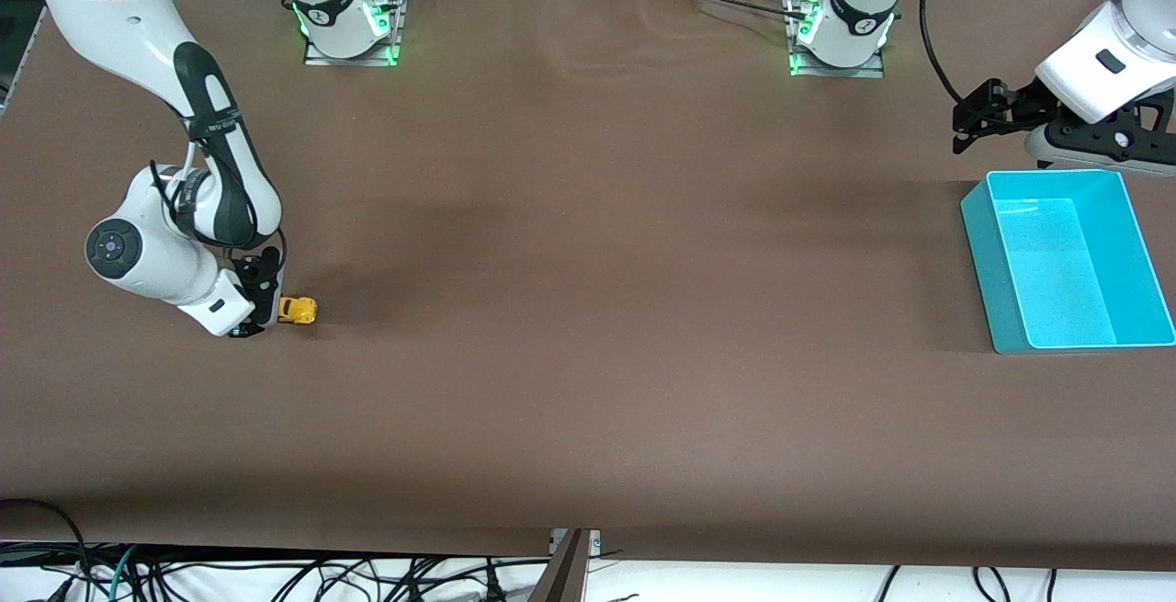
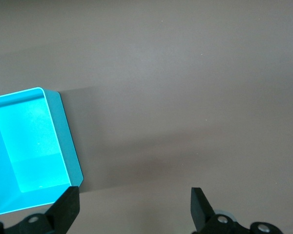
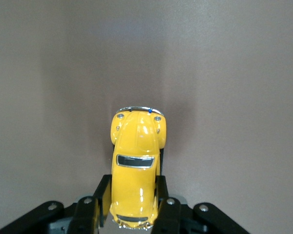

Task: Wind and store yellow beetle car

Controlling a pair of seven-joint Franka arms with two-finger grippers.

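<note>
The yellow beetle car [image 1: 299, 310] rests on the brown table toward the right arm's end. My right gripper [image 1: 265, 315] is down at table level and shut on the car's rear half. In the right wrist view the car [image 3: 136, 165] sits between the two black fingers [image 3: 101, 197], which press on its sides, and its front end sticks out past them. My left gripper [image 1: 965, 124] is open and empty, up over the table beside the turquoise bin [image 1: 979, 221]. In the left wrist view my left gripper [image 2: 134, 209] shows bare table between its fingers, with the bin [image 2: 68, 141] off to one side.
The turquoise bin is empty and stands toward the left arm's end of the table. The two arm bases [image 1: 349, 23] stand along the edge farthest from the front camera. Cables [image 1: 276, 574] hang below the table's near edge.
</note>
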